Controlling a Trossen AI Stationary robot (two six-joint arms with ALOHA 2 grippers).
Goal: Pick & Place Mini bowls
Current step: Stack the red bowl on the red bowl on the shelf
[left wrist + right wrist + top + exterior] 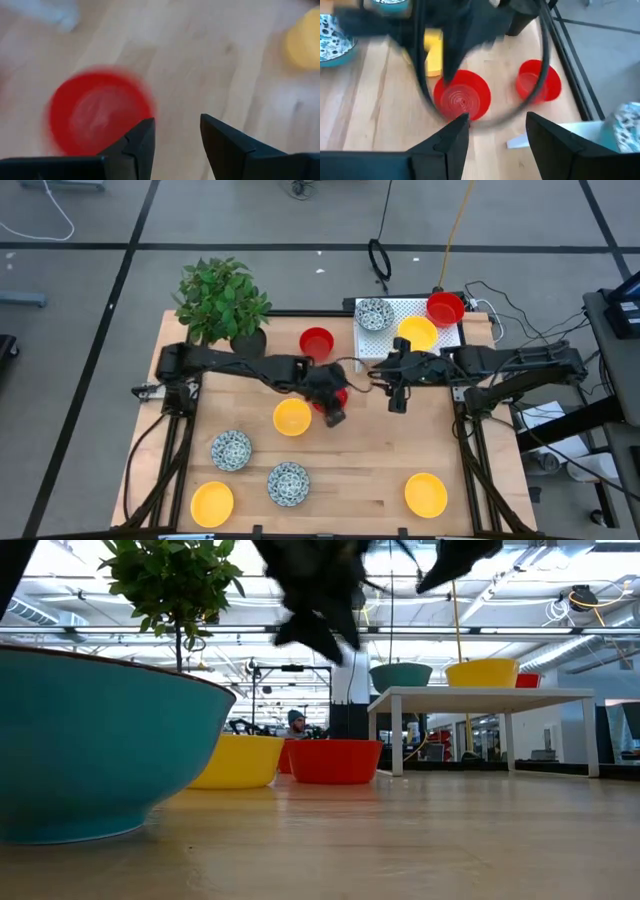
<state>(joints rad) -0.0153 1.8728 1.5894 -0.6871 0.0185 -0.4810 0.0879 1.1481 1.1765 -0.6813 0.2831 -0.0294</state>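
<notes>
A patterned bowl [90, 750] fills the low view's foreground, with a yellow bowl [240, 760] and a red bowl [333, 760] behind it. The left gripper [176, 137] hangs directly over that red bowl [100, 116], fingers parted and holding nothing; the bowl lies just beside one fingertip. The right gripper [496, 132], also parted and empty, hovers close by over bare wood, near the white rack [400, 308] carrying three more bowls.
</notes>
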